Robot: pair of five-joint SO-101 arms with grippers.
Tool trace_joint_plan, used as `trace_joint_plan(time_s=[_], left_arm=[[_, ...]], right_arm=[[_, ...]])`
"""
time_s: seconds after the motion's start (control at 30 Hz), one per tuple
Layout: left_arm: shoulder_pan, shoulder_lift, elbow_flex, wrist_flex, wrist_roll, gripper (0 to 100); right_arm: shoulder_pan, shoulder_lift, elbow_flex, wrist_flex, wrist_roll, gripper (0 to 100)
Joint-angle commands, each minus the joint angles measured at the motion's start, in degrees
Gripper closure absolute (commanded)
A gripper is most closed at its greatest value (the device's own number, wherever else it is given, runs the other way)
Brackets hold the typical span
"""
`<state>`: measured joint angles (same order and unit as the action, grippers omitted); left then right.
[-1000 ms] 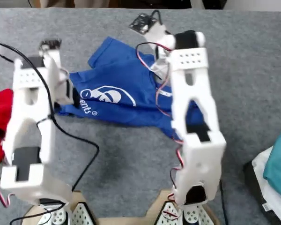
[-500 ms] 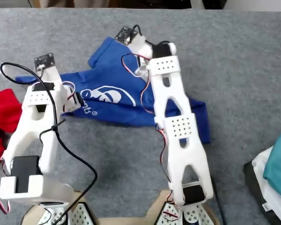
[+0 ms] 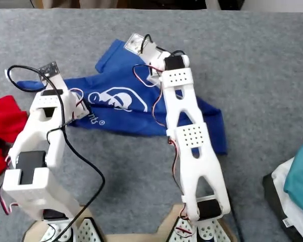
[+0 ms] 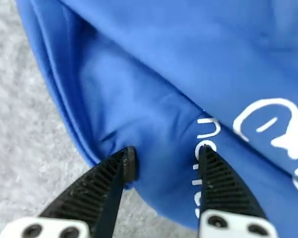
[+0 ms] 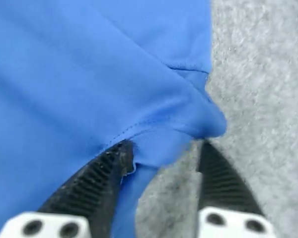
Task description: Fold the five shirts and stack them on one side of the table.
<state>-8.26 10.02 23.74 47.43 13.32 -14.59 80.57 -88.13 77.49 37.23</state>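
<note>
A blue shirt point(image 3: 126, 106) with white print lies crumpled mid-table. My left gripper point(image 4: 166, 161) is open at the shirt's left end, astride a folded edge of the shirt point(image 4: 154, 99) beside the white lettering. My right gripper point(image 5: 164, 156) is also open, straddling a stitched hem corner of the shirt point(image 5: 89, 74) at its far side, with grey table beside it. In the high view the left arm point(image 3: 43, 126) stands over the shirt's left part. The right arm point(image 3: 184, 116) stretches across the shirt's middle.
A red shirt point(image 3: 2, 131) lies bunched at the table's left edge. At the right edge sits a pile with teal cloth point(image 3: 300, 176) over white cloth point(image 3: 288, 199). Bare grey table point(image 3: 262, 70) spreads to the far right and in front of the shirt.
The right arm has swung left and stretched out to the shirt's far edge. The left arm has shifted a little right, and the shirt's left sleeve now shows beyond it.
</note>
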Motion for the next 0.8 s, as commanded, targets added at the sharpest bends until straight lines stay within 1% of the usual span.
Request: trace_joint_plan(time_s=[0.0, 0.07, 0.13, 0.23, 0.3, 0.43, 0.5, 0.57, 0.63, 0.77], left_arm=[[0.18, 0.66, -5.27, -0.44, 3.87, 79], [-0.09, 0.84, -7.03, -0.35, 5.45, 79], [-0.18, 0.66, -8.44, 0.53, 5.8, 79], [-0.09, 0.57, -13.45, 7.38, 4.75, 78], [0.26, 0.57, -16.88, 13.45, 2.9, 78], [0.44, 0.57, -21.27, 22.68, -1.49, 78], [0.62, 0.57, -22.07, 27.16, -6.42, 78], [2.81, 0.66, -20.84, 30.59, -10.55, 78], [5.45, 0.75, -16.35, 31.65, -10.81, 79], [7.12, -0.75, -7.21, 25.23, -10.73, 79]], right_arm=[[-0.31, 0.48, -1.1, -2.29, 2.2, 99.8], [0.84, 0.92, -1.27, -3.6, 2.02, 97.9], [1.8, 0.92, -1.1, -4.92, 2.02, 99.5], [3.12, 1.1, -0.84, -7.21, 2.02, 99.3], [3.74, 1.19, -0.75, -8.44, 2.02, 99.3], [4.79, 1.36, -0.04, -10.81, 2.02, 99.3], [4.79, 1.19, 1.01, -11.78, 2.02, 99.3], [4.79, 1.19, 1.36, -12.4, 2.02, 99.3], [4.79, 1.19, 1.45, -12.4, 2.02, 99.3], [4.79, 1.19, 1.63, -12.22, 2.02, 99.3]])
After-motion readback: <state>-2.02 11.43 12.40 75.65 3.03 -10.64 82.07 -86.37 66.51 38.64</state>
